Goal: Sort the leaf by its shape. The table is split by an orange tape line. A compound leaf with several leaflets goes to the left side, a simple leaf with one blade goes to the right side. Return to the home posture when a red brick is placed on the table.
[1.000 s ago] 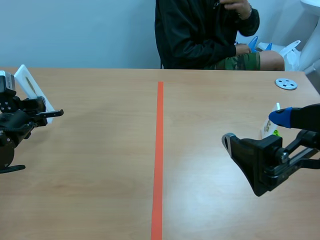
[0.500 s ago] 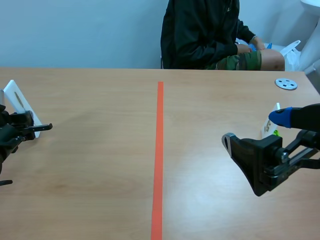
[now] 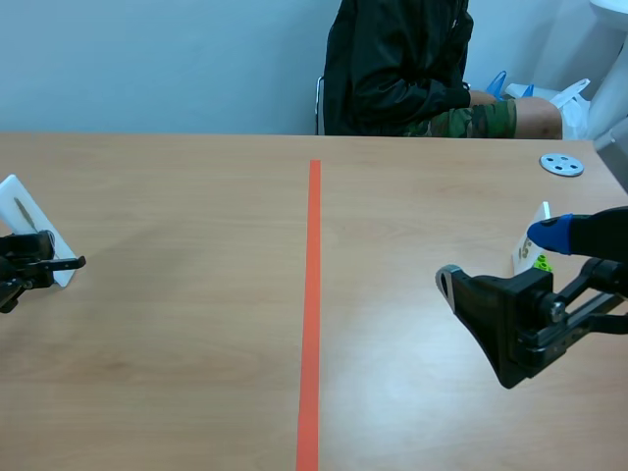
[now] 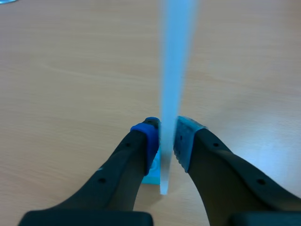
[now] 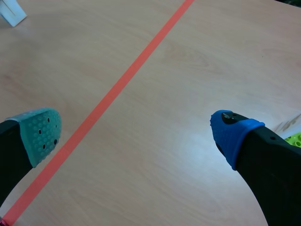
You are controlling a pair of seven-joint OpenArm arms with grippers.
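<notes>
Hanging low left of the tape line (image 3: 314, 294), the left gripper (image 4: 167, 136) pinches a thin, flat white card (image 4: 175, 56); the right gripper (image 5: 136, 132) gapes, empty.

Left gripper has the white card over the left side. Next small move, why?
Probably open the left gripper and release the white card: it sits pinched edge-on between the pads, well left of the orange tape line and low over the table. Whether its edge touches yet is unclear.

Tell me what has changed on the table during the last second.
The left gripper, shut on the white card, moved left and toward the robot. The person lowered an arm. The open right gripper and grey disc stayed put.
</notes>
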